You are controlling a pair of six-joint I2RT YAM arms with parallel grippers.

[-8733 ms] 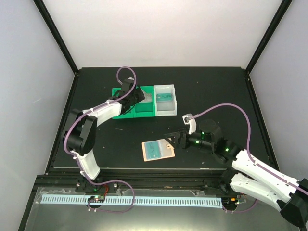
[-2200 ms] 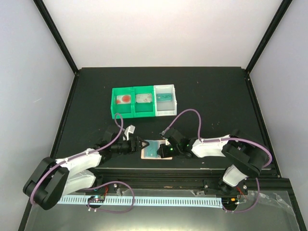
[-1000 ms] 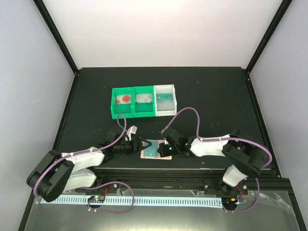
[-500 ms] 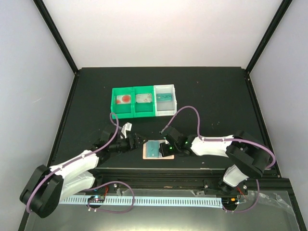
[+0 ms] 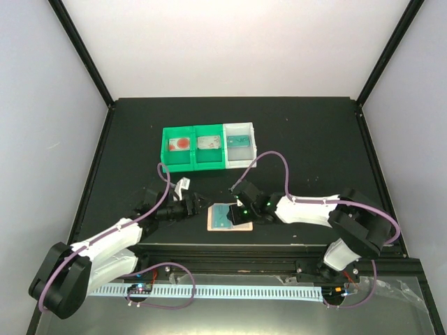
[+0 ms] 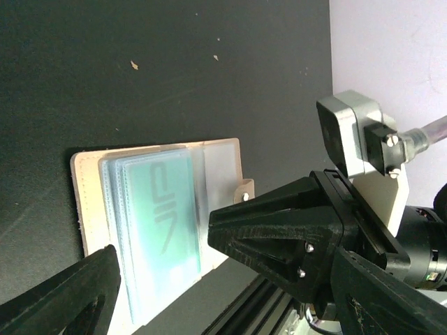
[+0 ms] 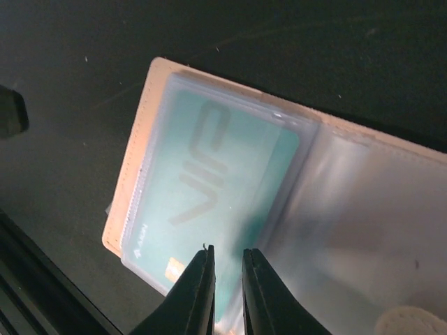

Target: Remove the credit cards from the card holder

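The card holder [image 5: 228, 218] lies open and flat on the black bench [image 5: 314, 139], close to the near edge and between the two arms. A teal card [image 5: 222, 216] is still lodged in its left half.

From above, only a blue-green patch on tan can be made out. In the right wrist view the card is shown under a clear sleeve, lettered "VIP", with an empty clear pocket beside it. In the left wrist view, several stacked sleeve edges and the small side tab [image 6: 244, 190] are revealed.

The right end effector [image 7: 227, 251] is held over one edge of the card with its fingers only slightly parted. Nothing is gripped between them, and contact with the sleeve cannot be judged. In the left wrist view its tip is seen at the card's edge. The left end effector [image 5: 201, 204] is spread wide and holds nothing; it is placed just left of the holder and clear of it.

Farther back stands a three-compartment tray [image 5: 165, 148]. A red-marked item [image 5: 180, 144] is seen in the left green compartment, a pale item [image 5: 208, 142] in the middle one, and a second teal card [image 5: 240, 141] in the white one.

One second earlier the left end effector was at the holder's left edge; it has since been drawn back. The holder has not been shifted.
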